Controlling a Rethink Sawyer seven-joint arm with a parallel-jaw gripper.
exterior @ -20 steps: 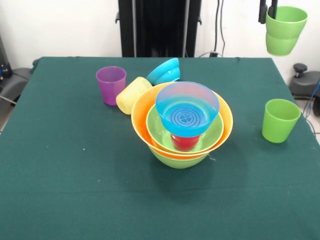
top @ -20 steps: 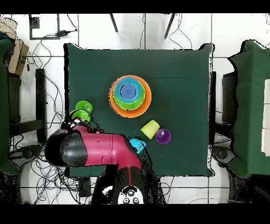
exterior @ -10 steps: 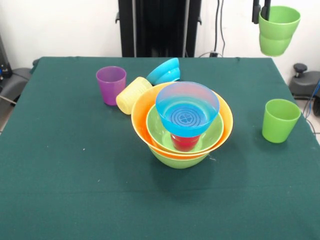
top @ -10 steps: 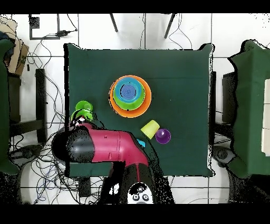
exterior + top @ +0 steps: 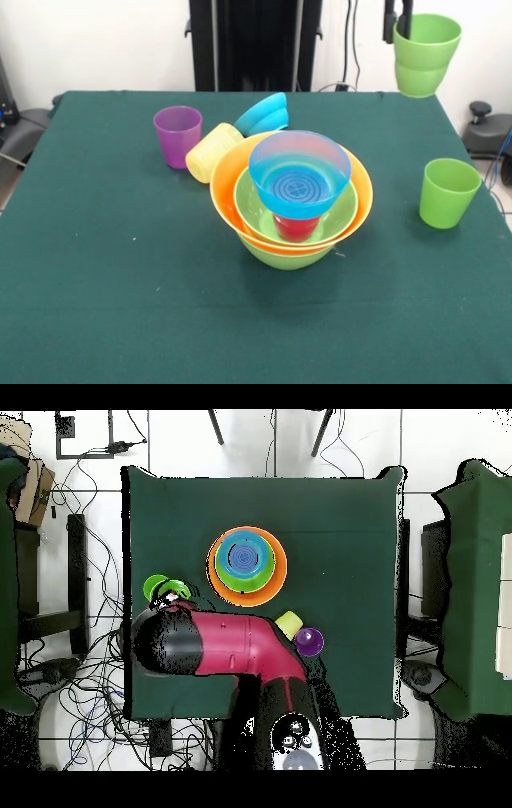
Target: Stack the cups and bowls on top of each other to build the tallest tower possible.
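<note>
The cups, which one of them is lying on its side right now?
The ribbed pale yellow cup, tipped over between the purple cup and the orange bowl. The purple cup and the green cup on the table stand upright.

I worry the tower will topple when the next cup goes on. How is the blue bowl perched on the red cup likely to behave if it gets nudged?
The blue bowl looks apt to tip: it is far wider than the red cup under it. It is probably light, thin plastic, so a small push could shift it. If it slips, the lime green bowl around the cup would likely catch it.
</note>
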